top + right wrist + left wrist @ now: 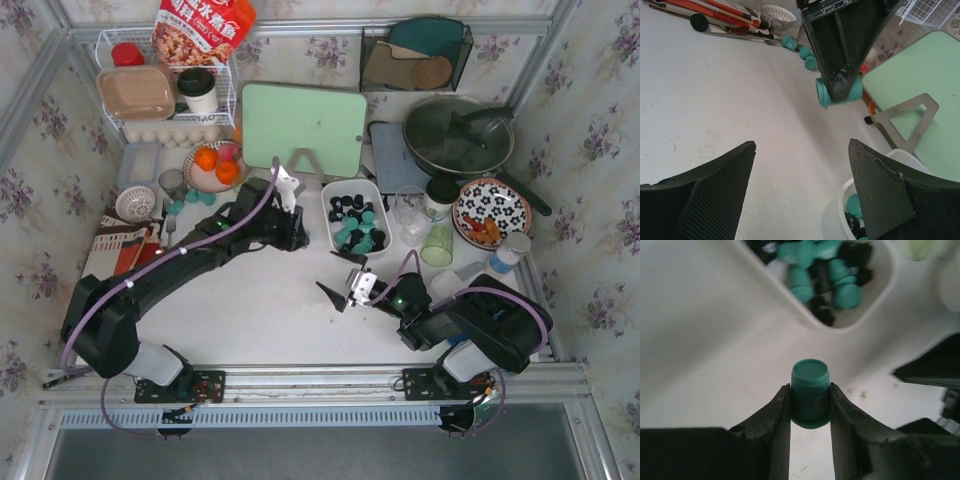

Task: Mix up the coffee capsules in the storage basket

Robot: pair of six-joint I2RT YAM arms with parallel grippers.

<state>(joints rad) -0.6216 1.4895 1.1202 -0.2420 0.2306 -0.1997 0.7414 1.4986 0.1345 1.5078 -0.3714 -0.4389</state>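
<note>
- Near the worktop's [270, 300] left edge, towards the far corner, I see a few loose teal pods [190, 199].
- The left jaws, around the worktop's middle, are clamped on a single teal capsule [810, 390], just left of the storage basket [327, 215].
- The basket sits mid-worktop, holding black and teal coffee capsules [357, 225] jumbled together.
- The right jaws, just in front of the basket, gape wide and hold nothing.
</note>
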